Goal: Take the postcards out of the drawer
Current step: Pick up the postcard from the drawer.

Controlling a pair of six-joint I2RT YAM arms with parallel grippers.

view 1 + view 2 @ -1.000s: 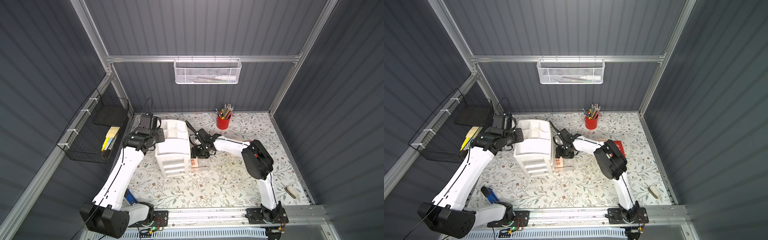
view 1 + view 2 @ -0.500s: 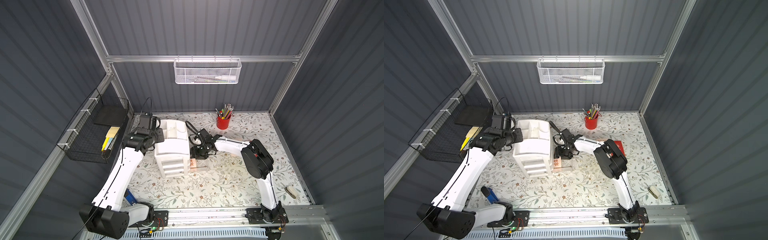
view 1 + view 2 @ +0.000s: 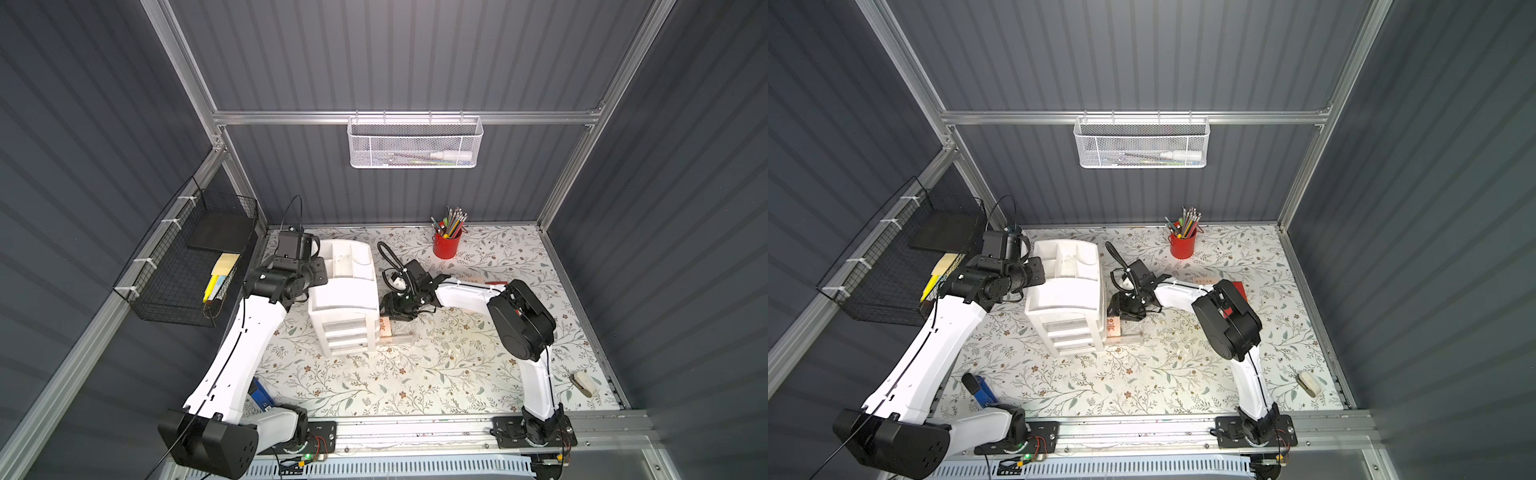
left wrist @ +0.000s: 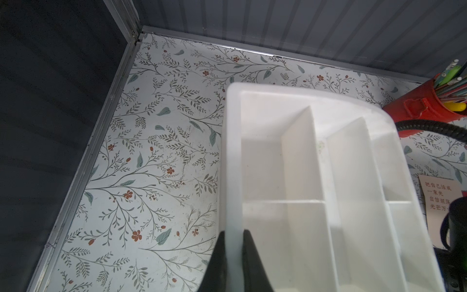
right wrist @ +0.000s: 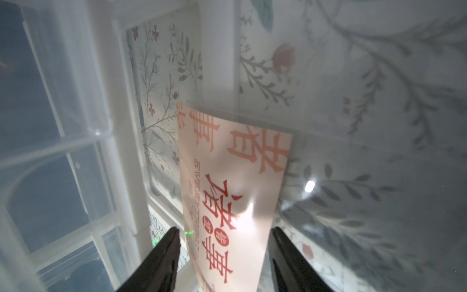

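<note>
Peach red-lettered postcard (image 5: 235, 192) sits between spread tips of the right claw (image 5: 225, 231), seemingly ungripped. The left claw (image 4: 233, 233) pinches the white plastic organiser (image 4: 232, 151), steadying it.

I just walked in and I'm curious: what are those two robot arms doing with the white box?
They are taking postcards out of a drawer. The left gripper is shut on the rim of the white drawer unit, holding it. The right gripper hangs over the pulled-out clear drawer, its open fingers either side of a peach postcard, not pinching it yet. A second peach postcard and a red postcard already lie on the table behind the right arm.
</note>
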